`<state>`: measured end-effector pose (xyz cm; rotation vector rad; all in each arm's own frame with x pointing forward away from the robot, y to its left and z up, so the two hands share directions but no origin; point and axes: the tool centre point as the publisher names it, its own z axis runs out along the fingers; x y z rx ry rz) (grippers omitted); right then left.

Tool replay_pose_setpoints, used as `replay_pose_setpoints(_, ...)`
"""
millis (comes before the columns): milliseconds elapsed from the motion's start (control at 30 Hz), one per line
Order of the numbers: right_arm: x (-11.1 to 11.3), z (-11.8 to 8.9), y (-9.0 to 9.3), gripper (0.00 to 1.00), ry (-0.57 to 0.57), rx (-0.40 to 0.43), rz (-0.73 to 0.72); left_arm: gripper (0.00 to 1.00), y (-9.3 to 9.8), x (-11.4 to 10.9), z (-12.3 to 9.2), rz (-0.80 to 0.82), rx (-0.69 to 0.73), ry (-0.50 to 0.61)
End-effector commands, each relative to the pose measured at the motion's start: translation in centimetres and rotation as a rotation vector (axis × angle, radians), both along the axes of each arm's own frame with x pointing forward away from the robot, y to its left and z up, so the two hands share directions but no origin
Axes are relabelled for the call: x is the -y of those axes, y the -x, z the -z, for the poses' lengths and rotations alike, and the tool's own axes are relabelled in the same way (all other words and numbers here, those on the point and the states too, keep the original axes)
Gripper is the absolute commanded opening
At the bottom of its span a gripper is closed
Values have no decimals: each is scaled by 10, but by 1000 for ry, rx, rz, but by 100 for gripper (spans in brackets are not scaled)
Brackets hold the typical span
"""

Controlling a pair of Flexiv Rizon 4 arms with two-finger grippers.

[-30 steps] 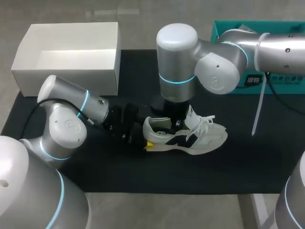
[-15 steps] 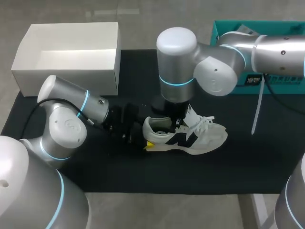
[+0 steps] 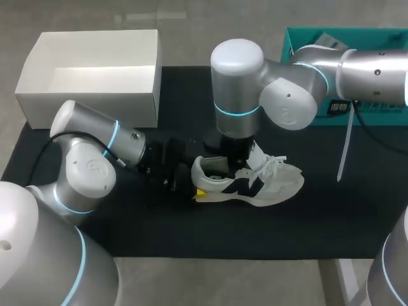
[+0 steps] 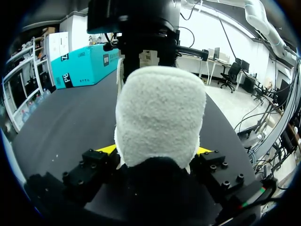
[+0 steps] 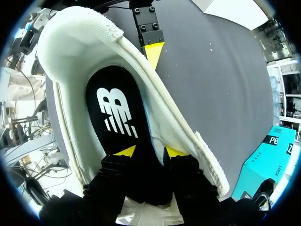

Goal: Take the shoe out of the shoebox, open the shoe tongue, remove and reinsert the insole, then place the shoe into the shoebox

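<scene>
Shoe [image 3: 250,181] between left pincer [image 4: 155,149] fingers [image 4: 107,149]

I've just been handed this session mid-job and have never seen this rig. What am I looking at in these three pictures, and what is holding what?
This is a robot with two arms at a table with a black top. The overhead picture comes from a fixed camera behind the robot. In it, the left arm comes in from the left and the right arm from the right. A white sneaker stands on its sole in the middle. The open white shoebox sits at the far left corner.

The two round pictures come from a camera on each wrist. The left one shows the left end effector clamped on the sneaker's heel from both sides. The right one looks down into the shoe. There the right end effector is at the black insole, but whether it grips the insole is not clear.
</scene>
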<state>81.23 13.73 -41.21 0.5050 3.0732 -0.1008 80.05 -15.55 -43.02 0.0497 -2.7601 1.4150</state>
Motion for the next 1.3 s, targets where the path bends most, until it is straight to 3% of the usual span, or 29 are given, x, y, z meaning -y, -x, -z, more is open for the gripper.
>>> replay_pose_setpoints(33, 0, 15, 0, 40, -12, -28, -10, 0, 0, -1, 1, 0, 1, 0)
replay_pose_setpoints(333, -9, 49, 18, 49, -32, -169, -61, 0, 0, -1, 1, 0, 1, 0)
replay_pose_setpoints(400, -11, 56, 23, 62, -41, -204, -67, 0, 0, -1, 1, 0, 1, 0)
replay_pose_setpoints(500, -12, 64, 31, 71, -51, -244, -65, 0, 0, -1, 1, 0, 1, 0)
replay_pose_setpoints(567, -12, 69, 35, 60, -53, -260, -52, 0, 0, -1, 1, 0, 1, 0)
replay_pose_setpoints(600, -12, 71, 38, 50, -58, -262, -46, 0, 0, -1, 1, 0, 1, 0)
replay_pose_setpoints(667, -12, 76, 42, 41, -50, -274, -30, 0, 0, -1, 1, 0, 1, 0)
replay_pose_setpoints(833, -12, 85, 50, 0, -38, -297, 8, 0, 0, -1, 1, 0, 1, 0)
replay_pose_setpoints(1067, 2, 82, 54, 0, -34, -284, 61, 0, 0, -1, 1, 0, 1, 0)
replay_pose_setpoints(1300, 14, 34, 50, 0, -29, -154, 113, 0, 0, -1, 1, 0, 1, 0)
